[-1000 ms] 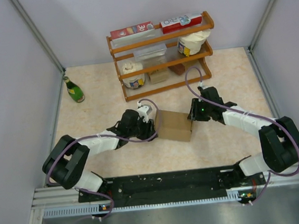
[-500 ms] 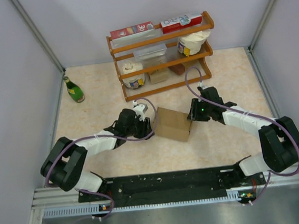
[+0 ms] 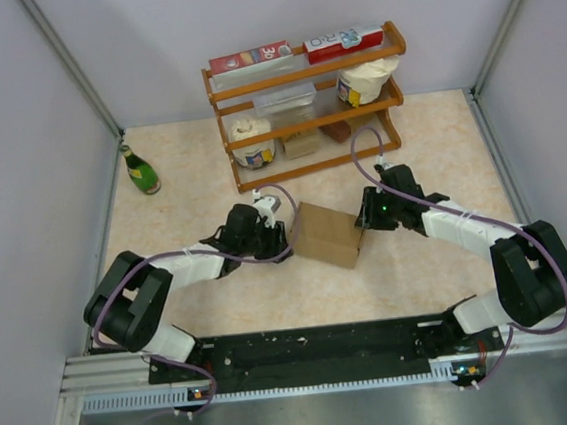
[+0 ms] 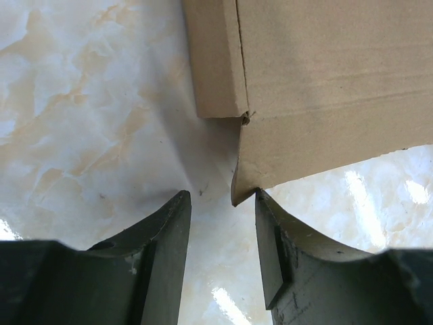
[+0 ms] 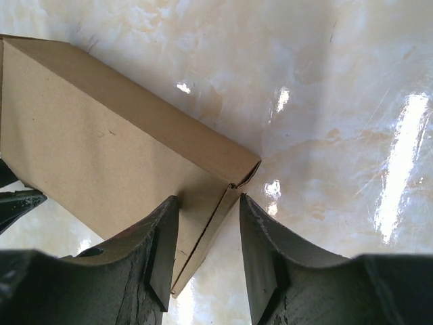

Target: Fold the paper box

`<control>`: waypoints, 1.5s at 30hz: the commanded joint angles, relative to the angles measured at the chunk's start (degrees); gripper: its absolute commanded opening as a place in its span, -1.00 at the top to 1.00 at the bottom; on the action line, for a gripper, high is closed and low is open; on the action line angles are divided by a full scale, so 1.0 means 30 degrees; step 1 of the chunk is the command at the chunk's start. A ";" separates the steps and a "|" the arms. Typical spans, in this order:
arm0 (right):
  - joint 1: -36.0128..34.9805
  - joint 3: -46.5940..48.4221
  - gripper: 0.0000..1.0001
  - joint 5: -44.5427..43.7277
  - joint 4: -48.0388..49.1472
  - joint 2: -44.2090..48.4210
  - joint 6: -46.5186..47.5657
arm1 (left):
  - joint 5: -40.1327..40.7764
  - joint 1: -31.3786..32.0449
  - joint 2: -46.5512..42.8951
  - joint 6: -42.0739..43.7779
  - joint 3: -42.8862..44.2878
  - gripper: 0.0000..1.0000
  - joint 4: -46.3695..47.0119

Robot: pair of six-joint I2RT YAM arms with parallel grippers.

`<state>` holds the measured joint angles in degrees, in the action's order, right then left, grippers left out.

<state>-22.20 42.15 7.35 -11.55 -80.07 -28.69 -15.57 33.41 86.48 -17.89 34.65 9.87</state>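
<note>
The paper box [image 3: 328,235], a plain brown carton, lies on the marbled tabletop between both arms. My left gripper [image 3: 279,233] sits at its left end. In the left wrist view the carton [image 4: 331,88] fills the upper right, and one loose corner of it touches the right fingertip [image 4: 265,203]. The left gripper [image 4: 222,195] is open with that corner between its fingertips. My right gripper [image 3: 364,215] is at the carton's right end. In the right wrist view the right gripper [image 5: 208,200] is open and straddles the end flap of the carton [image 5: 88,142], with a gap beside the flap.
A wooden rack [image 3: 306,78] stands behind the carton with tubs, a clear container and two red cartons [image 3: 249,59] on top. A green bottle [image 3: 141,171] stands at the far left. Grey walls close in the table on three sides.
My left gripper has drawn back slightly to the left and away from me, and the carton's left end has shifted a little with it. The right arm has not moved.
</note>
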 commanded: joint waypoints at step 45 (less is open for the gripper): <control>0.0250 0.1505 0.04 0.0449 -0.3003 0.2372 0.1212 | 0.0738 -0.0238 -0.0902 -0.0805 0.1193 0.14 -0.2350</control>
<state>-21.26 42.59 8.88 -16.51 -77.19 -26.98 -15.25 32.71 88.64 -20.88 39.29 6.02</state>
